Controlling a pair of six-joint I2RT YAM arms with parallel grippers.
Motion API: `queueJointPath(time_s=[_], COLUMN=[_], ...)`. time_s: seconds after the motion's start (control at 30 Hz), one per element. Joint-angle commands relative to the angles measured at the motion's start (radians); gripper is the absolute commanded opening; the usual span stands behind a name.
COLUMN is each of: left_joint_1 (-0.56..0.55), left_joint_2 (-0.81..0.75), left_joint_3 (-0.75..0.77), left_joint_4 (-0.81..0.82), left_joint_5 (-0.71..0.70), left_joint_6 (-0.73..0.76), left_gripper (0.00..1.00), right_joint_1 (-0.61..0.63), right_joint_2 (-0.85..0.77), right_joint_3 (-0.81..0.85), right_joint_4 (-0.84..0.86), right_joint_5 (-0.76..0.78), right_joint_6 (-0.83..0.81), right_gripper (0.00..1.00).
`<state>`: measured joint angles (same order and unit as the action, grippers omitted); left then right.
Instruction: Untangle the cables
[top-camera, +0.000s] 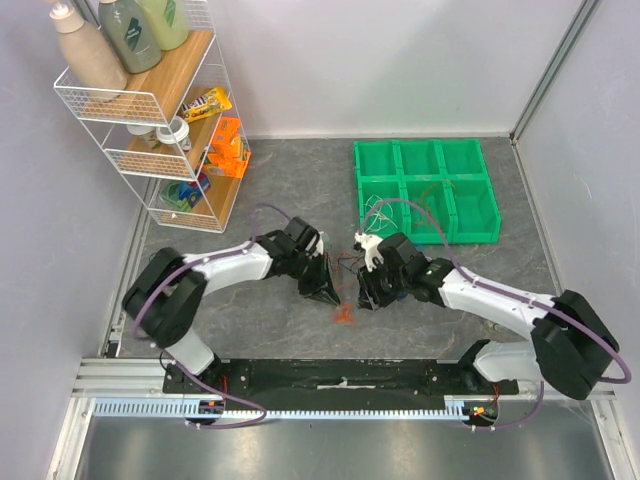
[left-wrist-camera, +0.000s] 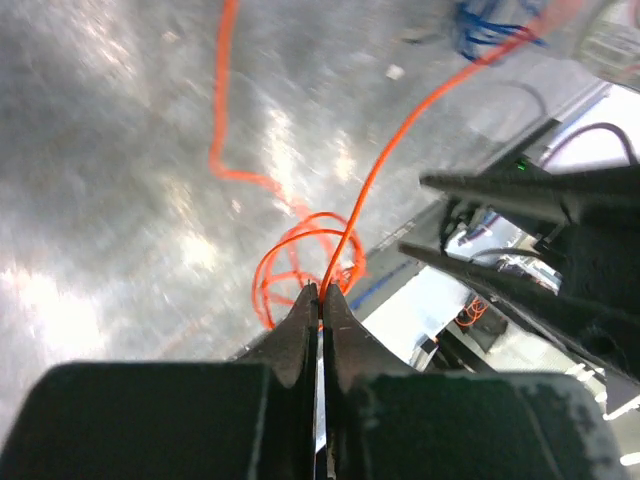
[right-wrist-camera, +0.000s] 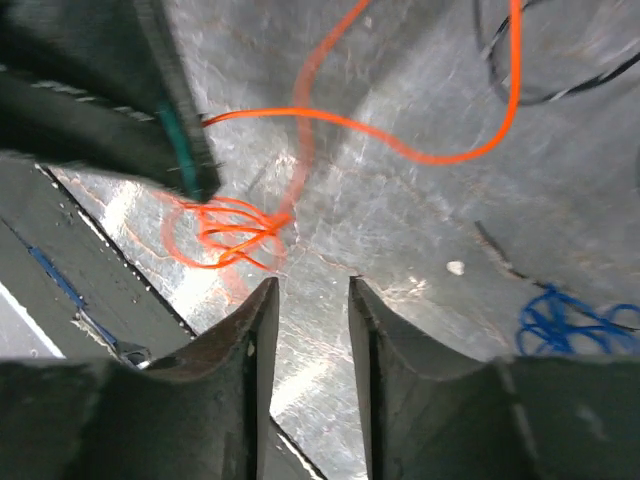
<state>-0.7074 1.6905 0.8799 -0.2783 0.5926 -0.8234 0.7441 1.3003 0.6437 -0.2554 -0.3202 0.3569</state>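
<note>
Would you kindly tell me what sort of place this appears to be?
Probably a robot test cell rather than a home: plain white panels enclose the grey stone-patterned tabletop, with staged props such as a white wire shelf rack and a green plastic compartment tray.

Orange cable (top-camera: 343, 316): vivid, uniform orange. Blue cable (right-wrist-camera: 560, 325): bright blue. Black cable (right-wrist-camera: 550, 99): plain black. Table (top-camera: 300, 180): mottled grey, stone-like veining with a glossy sheen. Compartment tray (top-camera: 425, 190): solid green. Fingers (left-wrist-camera: 295, 340): matt black. Arms (top-camera: 232, 266): white with black joints.
</note>
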Motion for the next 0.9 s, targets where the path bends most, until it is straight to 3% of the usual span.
queueJointPath(time_s=[0.0, 0.1, 0.27, 0.4, 0.47, 0.53, 0.67, 0.87], left_joint_1=[0.003, 0.013, 0.028, 0.042, 0.042, 0.054, 0.071, 0.086], left_joint_2=[-0.251, -0.311, -0.279, -0.373, -0.431, -0.474, -0.476, -0.463], left_joint_3=[0.079, 0.141, 0.381, 0.444, 0.439, 0.43, 0.467, 0.525], left_joint_4=[-0.186, -0.274, -0.611, -0.569, -0.492, -0.455, -0.47, -0.558], left_joint_5=[-0.118, -0.09, -0.172, -0.197, -0.203, -0.209, -0.214, -0.315], left_joint_6=[0.006, -0.048, -0.005, -0.014, 0.009, 0.015, -0.002, 0.015], left_gripper=[0.01, 0.02, 0.02, 0.02, 0.02, 0.02, 0.02, 0.02], right_joint_1=[0.003, 0.026, 0.063, 0.081, 0.08, 0.075, 0.072, 0.074], right_joint_2=[-0.111, -0.169, -0.211, -0.234, -0.223, -0.197, -0.199, -0.233], right_joint_3=[0.125, 0.168, 0.27, 0.344, 0.395, 0.444, 0.476, 0.49], right_joint_4=[-0.09, -0.104, -0.107, -0.111, -0.177, -0.254, -0.197, -0.052], right_joint_5=[0.058, 0.04, 0.043, 0.134, 0.347, 0.435, 0.252, 0.095], right_joint_6=[-0.024, -0.032, -0.033, 0.005, 0.033, 0.039, -0.018, 0.051], right_gripper=[0.47, 0.54, 0.6, 0.59, 0.61, 0.61, 0.61, 0.64])
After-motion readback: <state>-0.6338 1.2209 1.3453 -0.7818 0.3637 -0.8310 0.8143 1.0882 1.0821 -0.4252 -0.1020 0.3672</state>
